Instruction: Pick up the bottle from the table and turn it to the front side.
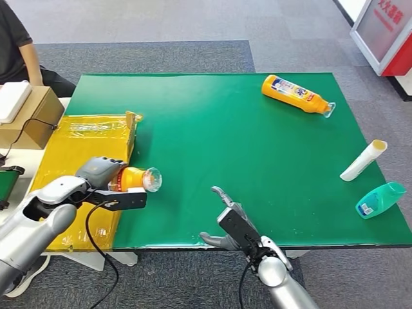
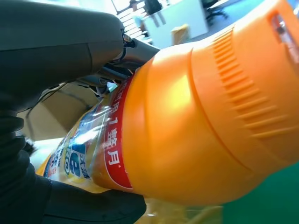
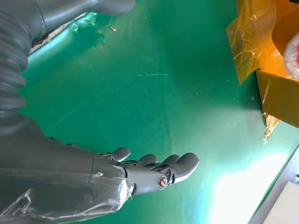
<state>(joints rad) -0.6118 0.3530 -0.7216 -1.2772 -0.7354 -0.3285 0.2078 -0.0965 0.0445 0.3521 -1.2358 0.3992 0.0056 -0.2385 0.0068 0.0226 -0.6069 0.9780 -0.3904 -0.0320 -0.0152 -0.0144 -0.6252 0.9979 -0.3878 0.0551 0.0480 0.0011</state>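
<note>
The left hand (image 1: 104, 177) fingers clasp the orange bottle (image 1: 136, 179) (lying sideways); right hand (image 1: 232, 222) fingers spread.

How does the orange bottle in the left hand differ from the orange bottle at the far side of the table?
The held bottle is gripped by the left hand near the table's near-left edge; the far bottle lies free on the green table. The held bottle's body is mostly hidden by the hand; the far bottle's label shows. Both are orange with clear caps pointing right.
</note>
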